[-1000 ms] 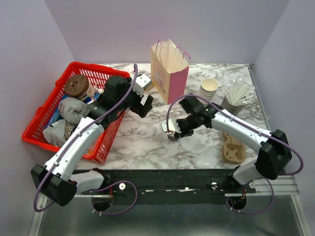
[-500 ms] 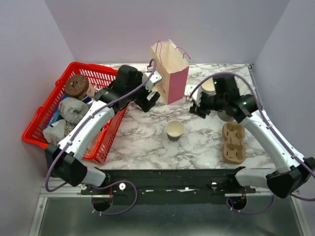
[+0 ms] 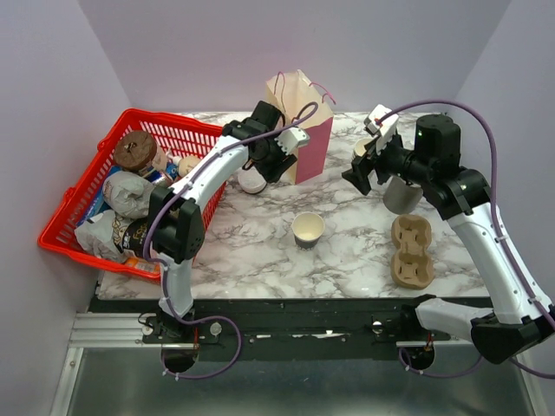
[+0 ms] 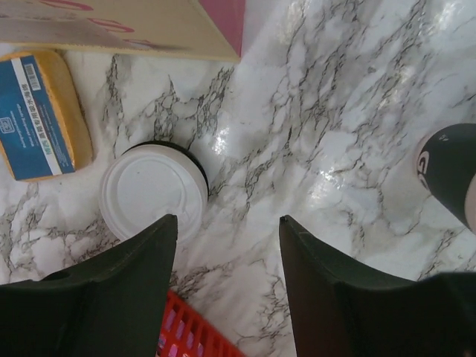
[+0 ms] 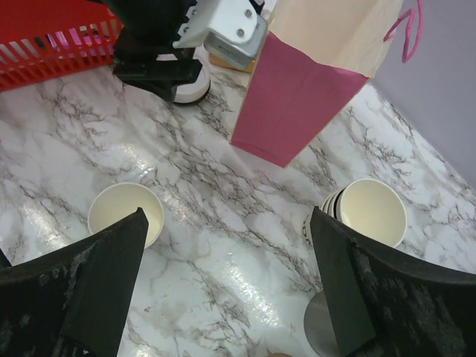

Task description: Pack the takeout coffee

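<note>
Centrally on the marble bench (image 3: 251,251) the takeout coffee (image 3: 308,230) stands upright and lidless, clear of both arms, and the right wrist view shows its cream inside empty. The left wrist view shows plainly what the top view half hides: a round white plastic lid (image 4: 154,199) flat beside a blue-labelled yellow packet (image 4: 41,111), with the left gripper (image 4: 227,223) by it, fingers apart, holding nothing. The right gripper (image 5: 227,223) has its fingers spread wide and empty, with a pink-and-cream paper bag (image 3: 299,130) and nested plain cups (image 5: 370,210) beyond.

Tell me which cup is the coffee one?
Find the pink and cream paper bag at the back of the marble table. In front of it one small cup stands alone. It has a dark bottom band; the stacked cups are plain cream.
</note>
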You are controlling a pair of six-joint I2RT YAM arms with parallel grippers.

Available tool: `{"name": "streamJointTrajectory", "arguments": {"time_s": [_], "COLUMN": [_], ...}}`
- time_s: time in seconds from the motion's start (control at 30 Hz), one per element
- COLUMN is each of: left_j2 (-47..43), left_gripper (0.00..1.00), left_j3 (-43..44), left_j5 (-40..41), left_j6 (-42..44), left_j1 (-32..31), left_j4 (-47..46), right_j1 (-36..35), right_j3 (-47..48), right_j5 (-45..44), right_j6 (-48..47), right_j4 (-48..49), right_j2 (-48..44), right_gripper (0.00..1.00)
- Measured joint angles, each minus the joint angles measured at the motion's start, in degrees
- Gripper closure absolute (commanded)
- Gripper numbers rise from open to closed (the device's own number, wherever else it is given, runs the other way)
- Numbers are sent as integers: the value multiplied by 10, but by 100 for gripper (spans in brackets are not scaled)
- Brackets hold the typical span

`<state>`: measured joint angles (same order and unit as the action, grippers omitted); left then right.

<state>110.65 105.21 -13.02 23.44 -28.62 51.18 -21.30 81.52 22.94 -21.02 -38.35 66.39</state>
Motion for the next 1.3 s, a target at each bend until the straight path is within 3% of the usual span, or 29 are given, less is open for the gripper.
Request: {"name": "streamJointTrajectory", "arguments": {"time_s": [0.07, 0.23, 0.53, 0.77, 1.07, 1.3], "left_j2": [28, 84, 113, 113, 91, 63], "left_gripper": [46, 47, 49, 52, 52, 53], "left_j3": [24, 82, 81, 48, -77, -99], "left_j5": [15, 40, 71, 73, 77, 80], "left_j6": [8, 33, 30, 22, 24, 31], "left_j1": [0, 1, 2, 2, 2, 2], "left_j4": [19, 77, 95, 78, 2, -33], "right_j1": [0, 0, 0, 0, 0, 0], "right_j3": [0, 0, 1, 8, 19, 26], "right_j5": [-2, -7, -13, -13, -13, -13], "right_j6": [2, 2, 2, 2, 2, 2], "right_j4": [1, 2, 2, 2, 2, 2], "right_j2": [5, 8, 12, 21, 28, 33], "right_gripper": [2, 2, 2, 2, 2, 2]}}
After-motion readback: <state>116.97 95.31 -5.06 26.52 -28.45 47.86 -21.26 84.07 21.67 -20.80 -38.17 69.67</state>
